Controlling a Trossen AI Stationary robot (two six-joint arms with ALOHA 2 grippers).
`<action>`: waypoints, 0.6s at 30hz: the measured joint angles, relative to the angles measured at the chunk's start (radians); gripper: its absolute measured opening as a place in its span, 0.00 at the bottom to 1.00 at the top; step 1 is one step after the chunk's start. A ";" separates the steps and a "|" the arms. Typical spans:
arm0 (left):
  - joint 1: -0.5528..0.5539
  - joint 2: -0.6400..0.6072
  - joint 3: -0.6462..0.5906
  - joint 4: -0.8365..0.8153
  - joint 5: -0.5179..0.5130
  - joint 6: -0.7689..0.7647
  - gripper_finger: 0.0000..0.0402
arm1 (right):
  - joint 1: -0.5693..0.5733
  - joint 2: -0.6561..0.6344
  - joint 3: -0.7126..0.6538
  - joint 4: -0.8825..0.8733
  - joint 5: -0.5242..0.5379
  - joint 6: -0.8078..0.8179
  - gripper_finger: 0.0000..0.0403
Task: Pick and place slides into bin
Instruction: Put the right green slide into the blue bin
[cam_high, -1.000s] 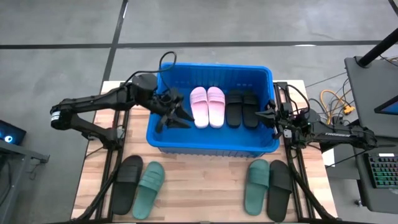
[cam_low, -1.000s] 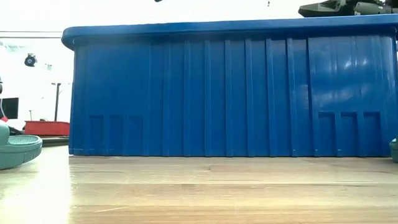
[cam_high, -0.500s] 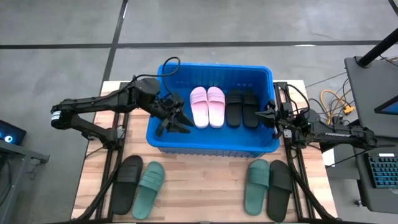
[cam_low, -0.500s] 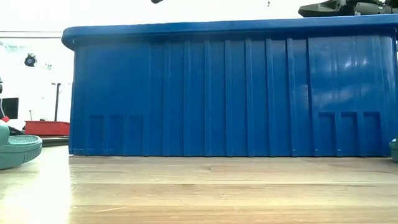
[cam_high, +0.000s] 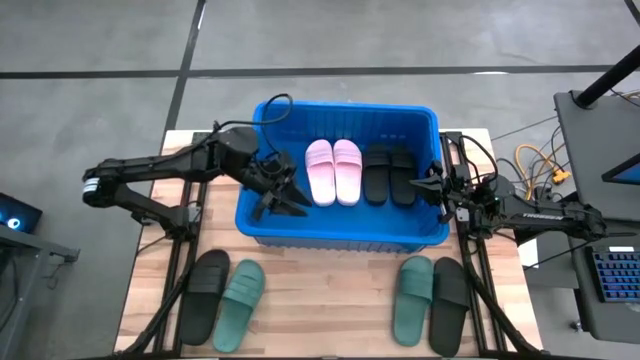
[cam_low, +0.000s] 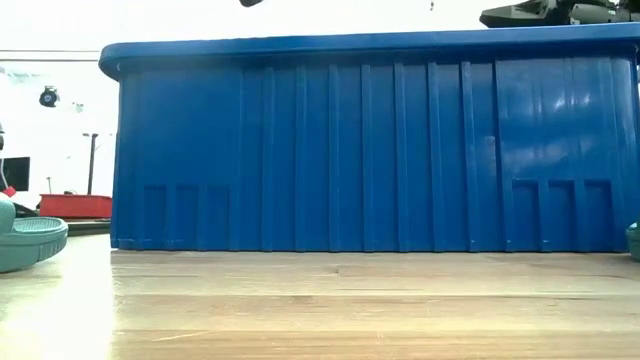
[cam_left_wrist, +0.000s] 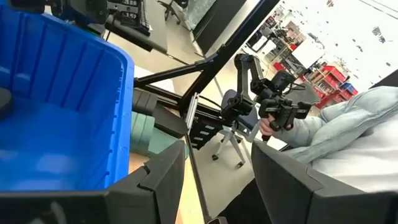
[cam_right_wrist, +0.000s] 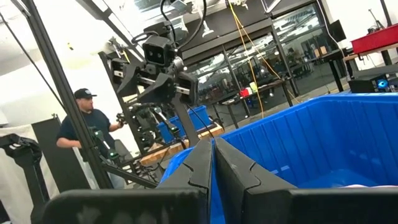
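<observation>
The left gripper hangs inside the big bright blue plastic bin, fingers partly open and holding nothing. Just beside its jaws lie two light pink rubber slides, then two black rubber slides. The right gripper sits at the bin's rim near the black pair, fingers pressed together, empty.

Left hand now sits a touch farther toward 6 o'clock inside the bin than a second ago. Its fingers, spread apart, are empty, same as before. Left arm elbow shifts with it. In the last half second the move is tiny.
</observation>
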 joint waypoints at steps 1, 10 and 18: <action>-0.001 0.005 0.000 0.000 0.000 0.000 0.43 | 0.000 0.000 0.000 0.000 0.000 0.000 0.02; -0.024 0.086 -0.001 0.104 -0.039 0.000 0.43 | 0.000 0.001 0.000 -0.005 0.000 0.004 0.02; -0.110 0.143 0.004 0.428 -0.081 0.107 0.43 | 0.000 0.002 0.000 -0.005 0.000 0.003 0.02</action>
